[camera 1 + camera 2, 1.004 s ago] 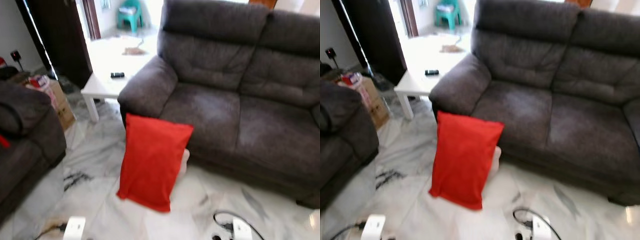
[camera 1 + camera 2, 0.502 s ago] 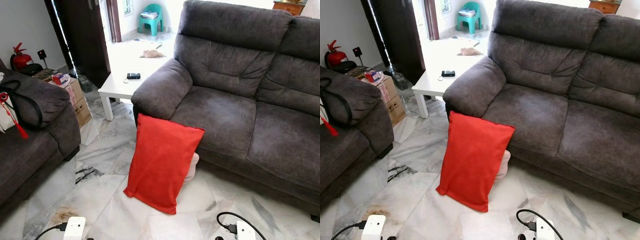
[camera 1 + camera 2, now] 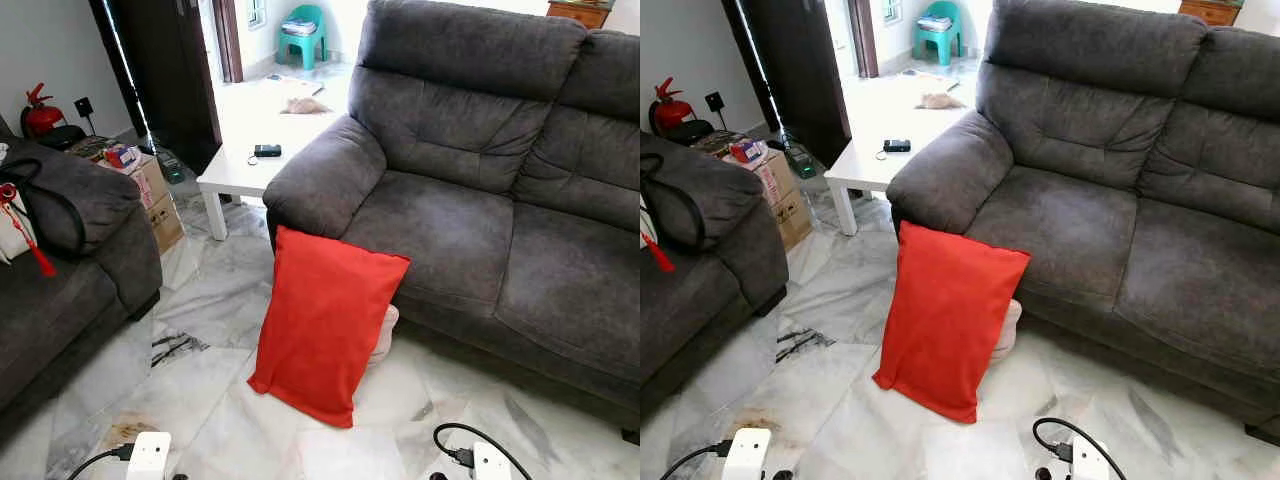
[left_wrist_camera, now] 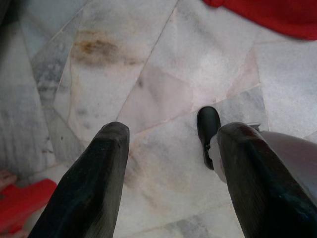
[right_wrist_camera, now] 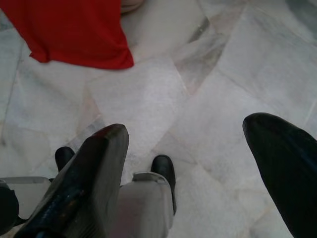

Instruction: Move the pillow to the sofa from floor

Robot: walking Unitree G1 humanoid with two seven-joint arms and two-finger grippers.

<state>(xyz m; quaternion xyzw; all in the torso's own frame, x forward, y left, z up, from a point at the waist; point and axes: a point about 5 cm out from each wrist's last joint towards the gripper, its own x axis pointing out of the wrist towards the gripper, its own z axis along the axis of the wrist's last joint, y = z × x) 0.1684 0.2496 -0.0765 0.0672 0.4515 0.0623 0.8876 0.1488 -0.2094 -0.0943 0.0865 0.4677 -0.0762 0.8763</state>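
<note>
A red pillow (image 3: 325, 325) stands on its lower edge on the marble floor (image 3: 215, 300) at the centre of the head views, tilted back so its upper edge leans against the front of the dark grey sofa (image 3: 480, 200), just below the sofa's armrest (image 3: 320, 180). Something pale (image 3: 383, 335) peeks out from behind the pillow's right side; what it is cannot be told.

Behind the armrest, in the upper left of centre, a white side table (image 3: 240, 165) carries a small black object (image 3: 267, 151). A second grey sofa (image 3: 60, 260) fills the left edge, with a black strap and a red tassel (image 3: 38, 255) draped over it. Beside it sits a cardboard box (image 3: 150, 190), and a red fire extinguisher (image 3: 38, 112) stands in the upper left corner. A teal plastic chair (image 3: 300, 30) shows through the doorway at the top.

The left gripper (image 4: 171, 163) hangs over the bare floor with its fingers spread wide and nothing between them; the pillow's corner lies at the frame's upper right. The right gripper (image 5: 190, 163) also hangs wide apart and empty above the floor, the pillow's lower corner well ahead of it at upper left.
</note>
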